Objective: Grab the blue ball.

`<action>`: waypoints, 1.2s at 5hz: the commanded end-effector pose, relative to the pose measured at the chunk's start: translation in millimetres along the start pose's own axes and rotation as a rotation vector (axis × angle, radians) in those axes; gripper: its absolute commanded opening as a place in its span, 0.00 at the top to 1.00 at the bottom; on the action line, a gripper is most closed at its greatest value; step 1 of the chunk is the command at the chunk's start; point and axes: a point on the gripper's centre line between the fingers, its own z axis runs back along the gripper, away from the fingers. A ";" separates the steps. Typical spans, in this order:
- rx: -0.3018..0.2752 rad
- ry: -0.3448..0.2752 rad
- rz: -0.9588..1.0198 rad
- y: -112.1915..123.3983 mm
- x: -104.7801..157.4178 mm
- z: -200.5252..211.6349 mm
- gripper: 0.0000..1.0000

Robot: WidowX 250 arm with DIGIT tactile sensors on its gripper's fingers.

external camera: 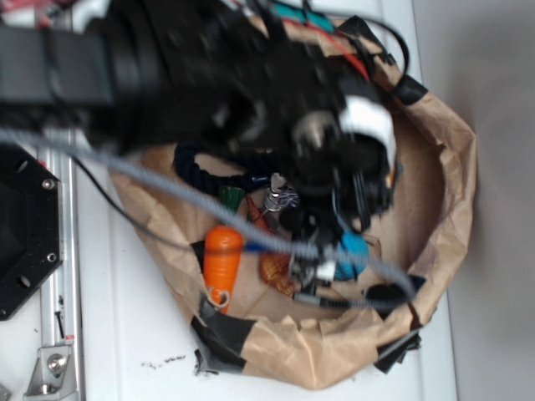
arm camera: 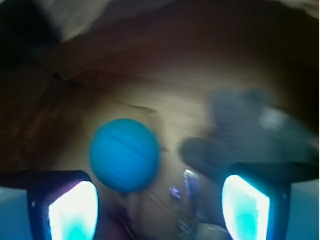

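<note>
The blue ball is a round teal-blue ball lying on the brown paper floor. In the wrist view it sits just ahead of my gripper, closer to the left finger than the right. The jaws stand wide apart and nothing is between the glowing teal pads; the gripper is open and empty. In the exterior view the gripper points down into the rolled paper bag, and the ball shows partly there. Both views are blurred.
The brown paper bag rim rings the workspace. Inside lie an orange carrot toy, a dark navy rope loop, a small brown item and a silvery piece. A grey blurred object lies right of the ball.
</note>
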 end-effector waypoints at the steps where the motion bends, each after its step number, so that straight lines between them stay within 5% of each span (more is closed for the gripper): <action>1: -0.038 0.007 -0.090 -46.0 19.0 -37.6 0.36; 2: -0.053 -0.010 -0.034 -37.9 15.0 -47.5 1.00; 3: -0.024 0.002 -0.010 -29.7 9.0 -47.5 1.00; 5: 0.250 0.139 0.004 -9.1 -22.8 66.9 1.00; 6: 0.290 0.165 0.249 -9.5 -25.9 121.3 1.00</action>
